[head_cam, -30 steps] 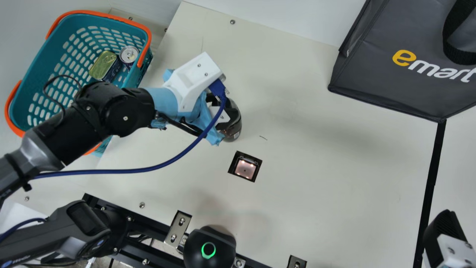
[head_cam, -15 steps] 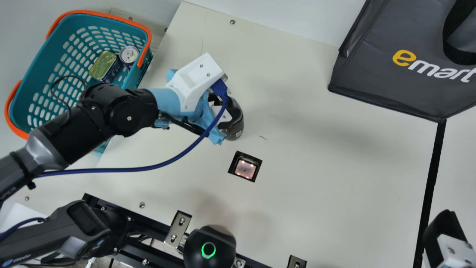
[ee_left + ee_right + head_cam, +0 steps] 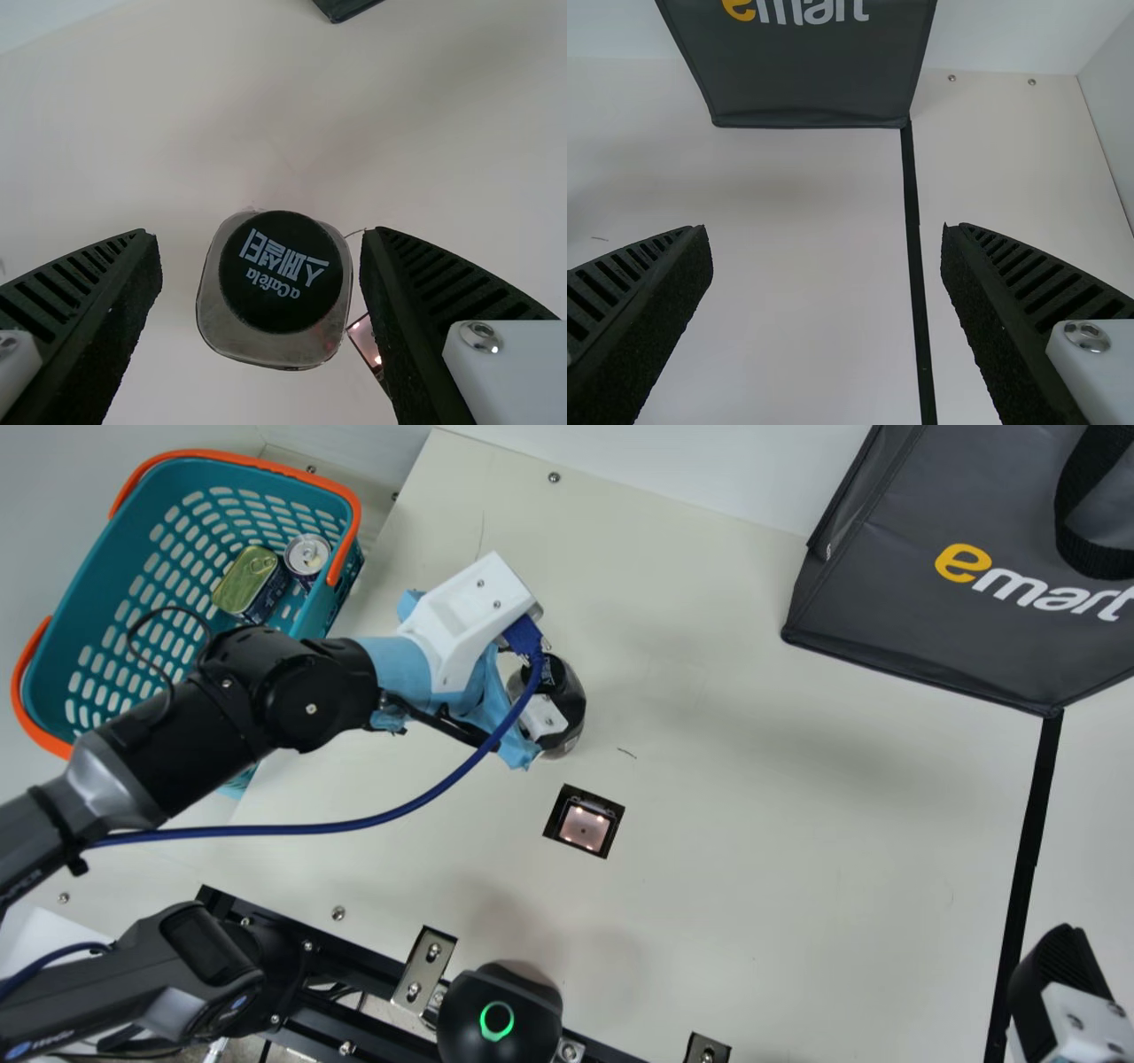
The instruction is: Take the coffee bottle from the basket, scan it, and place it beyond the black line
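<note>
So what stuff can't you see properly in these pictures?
- Most of the coffee bottle's sides: left wrist view, hidden below its own top.
- Part of the teal basket's inside: main view, covered by my left arm.
- The dark shopping bag's far end: main view, cut off by the edge.
- The tiny print on the tins: main view, too small.

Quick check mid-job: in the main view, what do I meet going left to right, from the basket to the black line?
Basket → coffee bottle → small pen mark → black line.
</note>
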{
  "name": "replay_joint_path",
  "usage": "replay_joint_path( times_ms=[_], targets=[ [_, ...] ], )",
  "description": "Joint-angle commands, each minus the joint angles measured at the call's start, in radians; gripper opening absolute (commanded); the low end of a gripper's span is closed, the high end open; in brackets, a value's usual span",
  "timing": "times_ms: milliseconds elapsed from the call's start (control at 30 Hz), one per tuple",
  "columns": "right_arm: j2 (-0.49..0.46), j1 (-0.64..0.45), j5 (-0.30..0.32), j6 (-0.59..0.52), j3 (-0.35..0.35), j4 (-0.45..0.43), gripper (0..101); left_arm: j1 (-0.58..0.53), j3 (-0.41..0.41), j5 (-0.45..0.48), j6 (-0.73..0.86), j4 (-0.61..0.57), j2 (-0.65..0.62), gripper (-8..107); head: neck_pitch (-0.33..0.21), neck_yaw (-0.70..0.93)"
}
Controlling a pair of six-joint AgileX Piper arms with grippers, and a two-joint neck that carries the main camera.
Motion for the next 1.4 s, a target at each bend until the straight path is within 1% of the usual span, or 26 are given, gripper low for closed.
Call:
replay_joint_path(
  times_ms=[0,300,800,1033,1367],
  targets=[
    [0.0,0.0,0.0,0.0,0.0,0.0,91,-0.001,0.001,-0.001,-0.001,0.001,-0.001,90,-0.026,0.002],
    [0.0,0.0,0.0,0.0,0.0,0.0,91,-0.008,-0.026,0.027,-0.026,0.02,-0.02,90,-0.026,0.002],
    [0.0,0.0,0.0,0.0,0.0,0.0,91,-0.017,-0.132,0.118,-0.108,0.073,-0.081,90,-0.026,0.002],
    [0.0,0.0,0.0,0.0,0.0,0.0,91,0.028,-0.159,0.142,-0.127,0.101,-0.111,90,-0.026,0.002],
    [0.0,0.0,0.0,0.0,0.0,0.0,91,0.141,-0.19,0.174,-0.114,0.105,-0.147,90,-0.026,0.002]
  ],
)
